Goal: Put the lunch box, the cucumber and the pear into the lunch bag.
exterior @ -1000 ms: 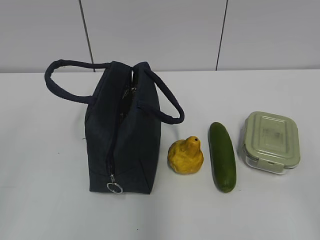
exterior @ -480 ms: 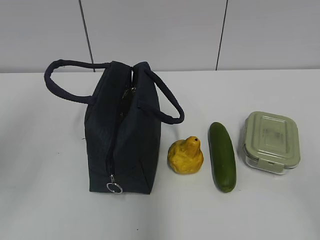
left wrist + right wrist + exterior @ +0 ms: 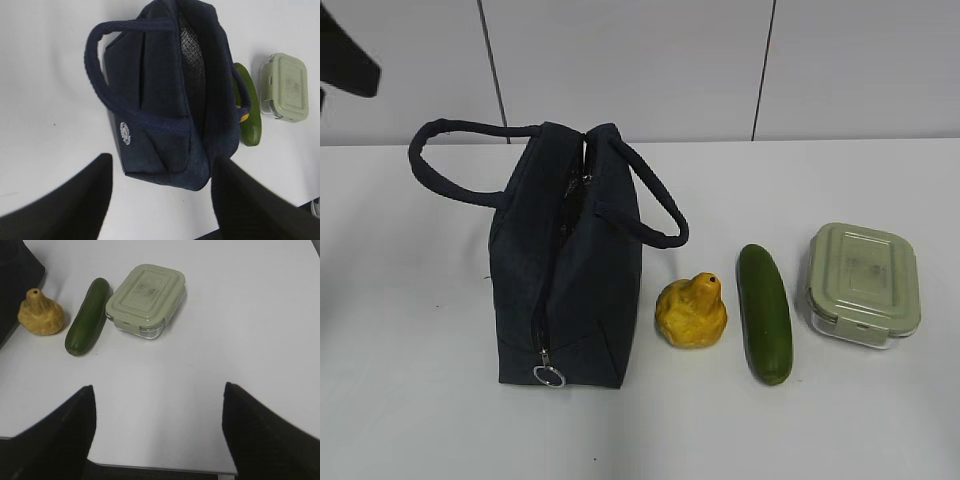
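From the exterior view, the lunch bag (image 3: 568, 270) stands left of the table's (image 3: 410, 420) middle, its zipper mostly undone. The pear (image 3: 691, 312), the cucumber (image 3: 764, 312) and the lunch box (image 3: 863, 284) lie in a row toward the right edge.

In the left wrist view, the left gripper (image 3: 160, 200) hangs spread and empty over the bag's end.

In the right wrist view, the right gripper (image 3: 159, 432) is wide apart and empty above bare table, near the front edge.
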